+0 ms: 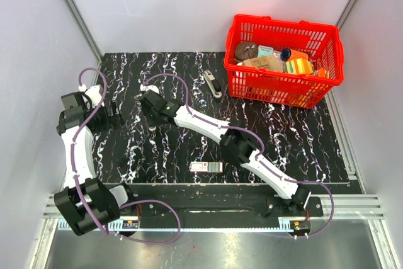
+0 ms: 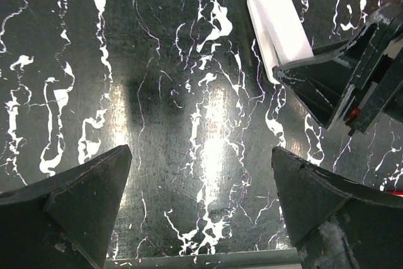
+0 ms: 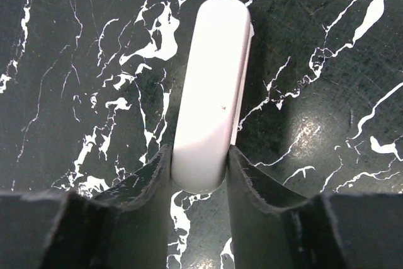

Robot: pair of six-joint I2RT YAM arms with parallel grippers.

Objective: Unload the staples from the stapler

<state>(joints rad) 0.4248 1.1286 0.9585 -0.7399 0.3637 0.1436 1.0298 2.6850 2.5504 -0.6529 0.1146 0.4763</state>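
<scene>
White plastic stapler (image 3: pixel 211 92) lies on worktop (image 3: pixel 327 155), rounded end clamped in right hand (image 3: pixel 200 163), body projecting ahead. Left hand (image 2: pixel 200 152) gapes wide, empty. Risk: shallow end-grip; slick shell may pivot or slip on lifting.

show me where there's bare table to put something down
Bare: right side, between basket and right arm; near left, between left arm and the box. Crowded: where right gripper holds the stapler; the grey tool by the basket.
</scene>
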